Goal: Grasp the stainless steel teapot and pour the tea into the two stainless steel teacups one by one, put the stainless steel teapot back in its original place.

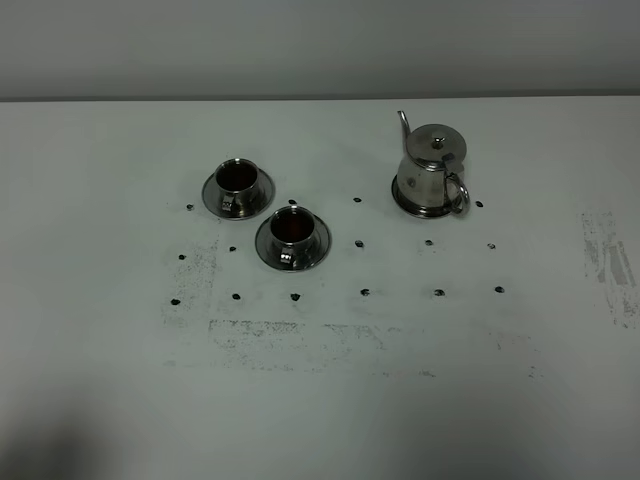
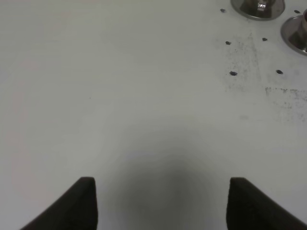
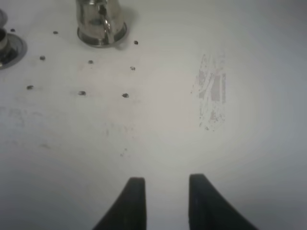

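Observation:
The stainless steel teapot (image 1: 430, 168) stands upright on its round steel disc (image 1: 401, 203) at the back right, its handle facing the front right; it also shows in the right wrist view (image 3: 98, 19). Two stainless steel teacups on saucers stand at centre left, one further back (image 1: 238, 180) and one nearer (image 1: 291, 232). Both hold dark reddish tea (image 1: 292, 225). My left gripper (image 2: 162, 182) is wide open and empty over bare table, with the saucers (image 2: 259, 8) far ahead. My right gripper (image 3: 166, 178) is open with a narrow gap, empty, well short of the teapot.
Small black dot marks (image 1: 364, 293) form a grid on the white table (image 1: 100, 300). Scuffed grey patches lie at the front middle (image 1: 300, 335) and at the right (image 1: 608, 260). A grey wall rises behind the table's far edge (image 1: 320, 98).

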Available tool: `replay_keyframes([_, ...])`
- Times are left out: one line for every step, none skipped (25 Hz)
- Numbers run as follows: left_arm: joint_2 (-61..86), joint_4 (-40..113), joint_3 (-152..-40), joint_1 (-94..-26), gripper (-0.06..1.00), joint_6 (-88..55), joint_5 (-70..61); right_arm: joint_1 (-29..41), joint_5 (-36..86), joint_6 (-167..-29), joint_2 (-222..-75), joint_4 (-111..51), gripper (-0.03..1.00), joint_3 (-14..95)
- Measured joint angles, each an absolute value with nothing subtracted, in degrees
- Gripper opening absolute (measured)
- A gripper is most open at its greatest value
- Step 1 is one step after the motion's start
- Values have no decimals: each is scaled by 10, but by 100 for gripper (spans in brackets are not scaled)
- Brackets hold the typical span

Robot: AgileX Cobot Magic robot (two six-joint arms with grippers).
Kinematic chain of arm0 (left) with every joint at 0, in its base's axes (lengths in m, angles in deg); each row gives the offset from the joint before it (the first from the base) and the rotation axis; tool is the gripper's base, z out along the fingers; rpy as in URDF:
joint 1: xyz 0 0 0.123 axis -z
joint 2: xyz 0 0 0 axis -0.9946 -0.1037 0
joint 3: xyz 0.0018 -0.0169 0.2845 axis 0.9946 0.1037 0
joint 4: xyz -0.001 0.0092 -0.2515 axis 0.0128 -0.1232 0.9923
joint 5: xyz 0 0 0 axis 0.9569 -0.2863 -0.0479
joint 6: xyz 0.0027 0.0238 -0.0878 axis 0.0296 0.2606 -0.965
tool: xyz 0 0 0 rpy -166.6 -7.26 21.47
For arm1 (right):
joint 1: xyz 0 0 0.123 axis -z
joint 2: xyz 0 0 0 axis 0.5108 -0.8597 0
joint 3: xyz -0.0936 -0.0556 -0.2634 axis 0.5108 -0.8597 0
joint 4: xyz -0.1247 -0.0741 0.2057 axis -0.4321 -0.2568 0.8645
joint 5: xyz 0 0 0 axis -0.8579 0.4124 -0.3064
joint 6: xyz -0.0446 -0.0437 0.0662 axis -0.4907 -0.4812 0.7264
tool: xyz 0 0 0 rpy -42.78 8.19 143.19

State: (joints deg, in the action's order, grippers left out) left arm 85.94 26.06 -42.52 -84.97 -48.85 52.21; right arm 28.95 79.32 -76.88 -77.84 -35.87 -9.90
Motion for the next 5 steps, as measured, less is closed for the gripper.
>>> replay_keyframes([859,261,-425,-850,56,-489,522,289,794,-769,-778,-359,22,-99])
replay_keyframes([859,261,-425,-850,56,-489,522,289,794,-769,-778,-359,22,-99])
replay_keyframes([859,261,-425,-848,56,-489,522,289,794,-769,-778,-359,22,-99])
replay_keyframes([859,261,-425,-846,56,-489,522,289,794,-769,-778,-359,22,-99])
replay_keyframes([859,261,-425,-843,56,-489,522,289,794,-769,-778,-358,22,-99])
